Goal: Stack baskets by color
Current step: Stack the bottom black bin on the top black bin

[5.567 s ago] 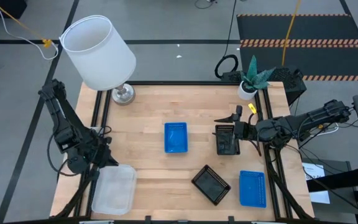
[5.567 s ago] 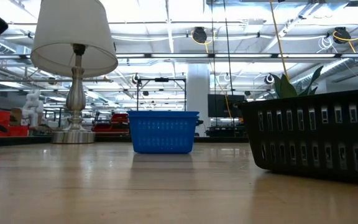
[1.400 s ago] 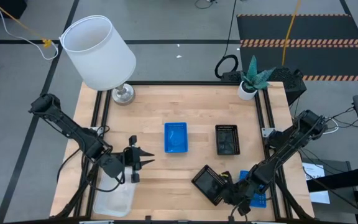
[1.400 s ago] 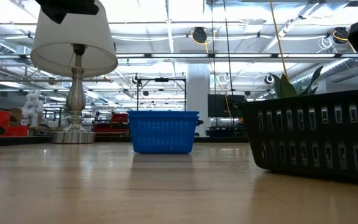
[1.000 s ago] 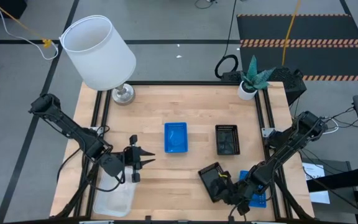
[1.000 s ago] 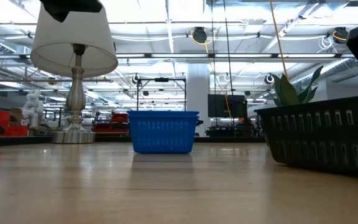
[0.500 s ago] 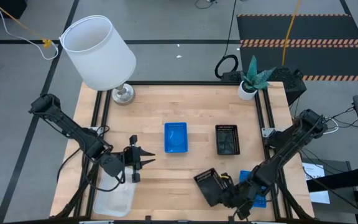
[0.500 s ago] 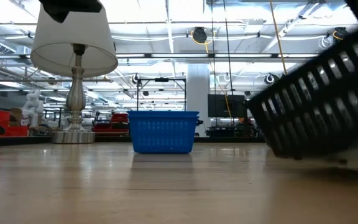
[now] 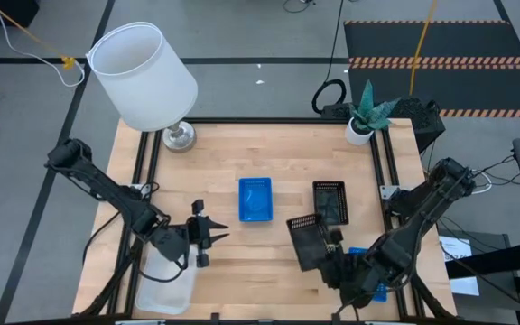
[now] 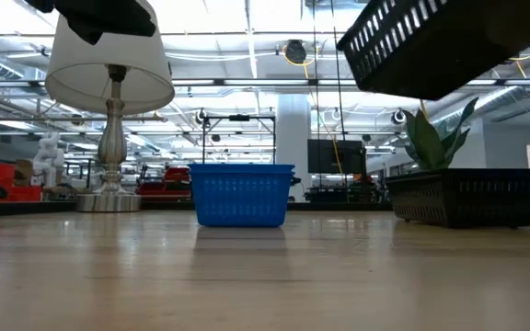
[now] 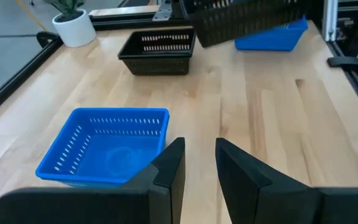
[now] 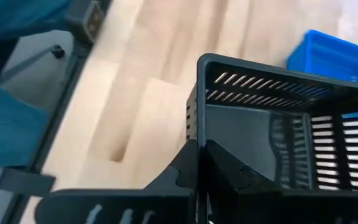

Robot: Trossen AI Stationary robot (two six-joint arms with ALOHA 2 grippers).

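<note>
Right gripper (image 9: 330, 250) clamped shut on rim of tilted black perforated plastic basket (image 9: 307, 241), airborne near second black basket (image 9: 329, 201). Left gripper (image 9: 204, 236) partly open, empty. Thin edge grip: could swing, slip, miss nesting.

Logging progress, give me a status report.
Right gripper shut on black basket, lifted off the table. Left gripper empty, hovering. Nothing blocks second black basket.

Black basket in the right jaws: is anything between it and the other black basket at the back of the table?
Nothing visible. The right gripper holds the lifted black basket clear of the table, right beside the other black basket. The blue basket sits off to one side, out of the way.
</note>
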